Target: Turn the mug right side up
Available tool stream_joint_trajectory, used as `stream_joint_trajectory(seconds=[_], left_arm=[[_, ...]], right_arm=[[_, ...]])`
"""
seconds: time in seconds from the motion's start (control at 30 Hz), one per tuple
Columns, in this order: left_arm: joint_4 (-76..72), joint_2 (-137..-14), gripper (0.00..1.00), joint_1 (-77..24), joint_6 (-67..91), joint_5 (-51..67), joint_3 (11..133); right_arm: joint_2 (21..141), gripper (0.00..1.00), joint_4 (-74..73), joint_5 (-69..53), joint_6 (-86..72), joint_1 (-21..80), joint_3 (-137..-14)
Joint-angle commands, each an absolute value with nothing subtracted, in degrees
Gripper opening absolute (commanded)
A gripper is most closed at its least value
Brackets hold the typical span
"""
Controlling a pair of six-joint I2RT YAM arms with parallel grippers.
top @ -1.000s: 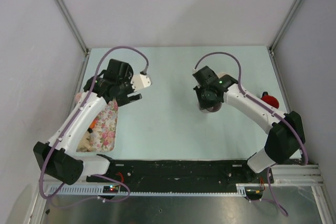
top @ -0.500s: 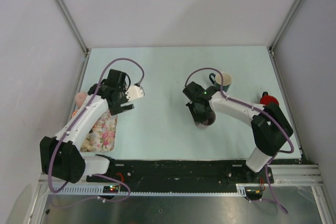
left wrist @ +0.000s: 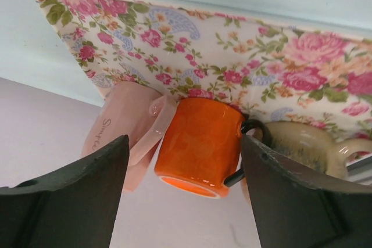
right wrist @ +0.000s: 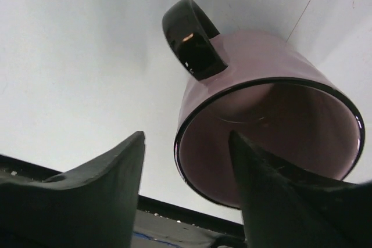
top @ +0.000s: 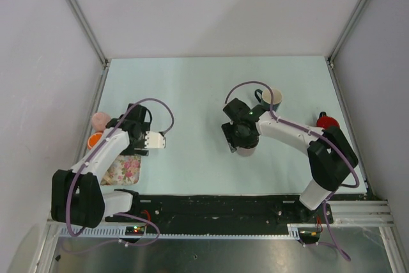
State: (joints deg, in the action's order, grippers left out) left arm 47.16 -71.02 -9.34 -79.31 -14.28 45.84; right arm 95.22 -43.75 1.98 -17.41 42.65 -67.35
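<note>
A purple mug [top: 248, 150] with a black handle [right wrist: 192, 38] stands mouth up on the pale table, left of centre-right. My right gripper [top: 238, 139] hangs over it and is open. One finger [right wrist: 279, 196] reaches into the mug's mouth [right wrist: 273, 137], and the other finger [right wrist: 87, 196] stands outside the wall with a gap. My left gripper [top: 131, 140] is open at the floral tray [top: 124, 169]. An orange mug [left wrist: 200, 143] lies between its fingers without being gripped.
A pink mug [left wrist: 119, 126] and a beige mug [left wrist: 302, 143] lie beside the orange one at the tray's edge. A green mug [top: 271, 98] stands upright behind the right arm. A red object [top: 327, 121] sits near the right wall. Side walls close in the table.
My right gripper brought the purple mug down to the table and opened off it. My left arm pulled back and down to the tray's mugs, its fingers narrowing a little.
</note>
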Motion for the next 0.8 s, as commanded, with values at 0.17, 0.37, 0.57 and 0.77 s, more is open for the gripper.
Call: stream_joint_trajectory(seconds=[0.17,0.37,0.57,0.77], left_arm=[[46.7,-68.1,0.75,-6.3,-95.9,-23.1,42.4],[47.6,-66.8,0.72,-1.3,-98.0,-20.2,43.9],[49.3,-65.9,0.76,-0.2,-98.3,-13.7,45.0],[47.9,-71.5,0.76,-0.2,-98.2,-11.1,51.8]], right_arm=[[89.9,0.71,-46.9,0.7,-12.9,43.0,-74.6],[88.5,0.72,-47.6,-1.7,-12.1,43.0,-77.7],[88.7,0.72,-47.9,-2.3,-12.1,43.0,-78.9],[90.6,0.72,-51.1,-3.1,-12.1,43.1,-82.0]])
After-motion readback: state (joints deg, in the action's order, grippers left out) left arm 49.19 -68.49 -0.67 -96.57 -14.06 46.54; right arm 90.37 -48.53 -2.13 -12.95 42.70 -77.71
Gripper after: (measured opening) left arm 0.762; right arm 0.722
